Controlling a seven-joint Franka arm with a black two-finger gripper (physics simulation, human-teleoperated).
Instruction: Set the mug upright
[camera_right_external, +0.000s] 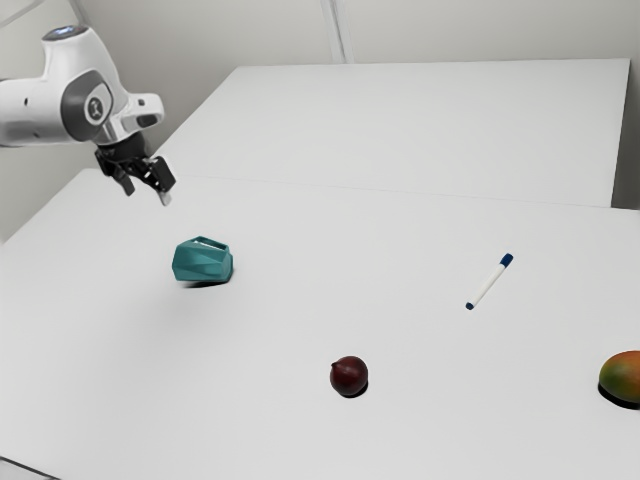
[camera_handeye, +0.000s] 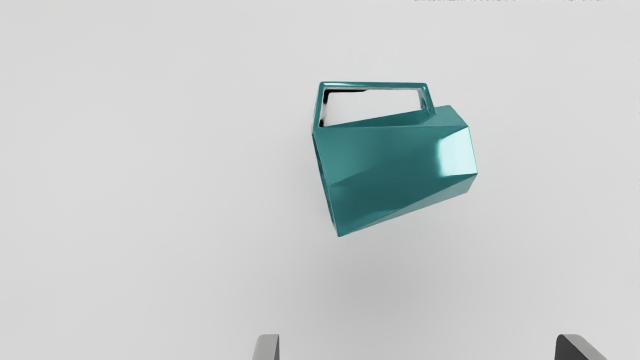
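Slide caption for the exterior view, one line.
Open pincer raised above the table, teal mug lying on its side, not yet upright.

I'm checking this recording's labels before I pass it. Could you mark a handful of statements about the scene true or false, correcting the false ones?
1. The mug lies on its side on the table. True.
2. The gripper is open. True.
3. The gripper is holding the mug by its handle. False: it hovers above the table, and its fingers do not touch the mug.
4. In the exterior view, the onion is nearer the mug than the marker is. True.
5. The marker is standing on its end. False: it lies flat on the table.
6. The onion touches the mug. False: bare table separates them.
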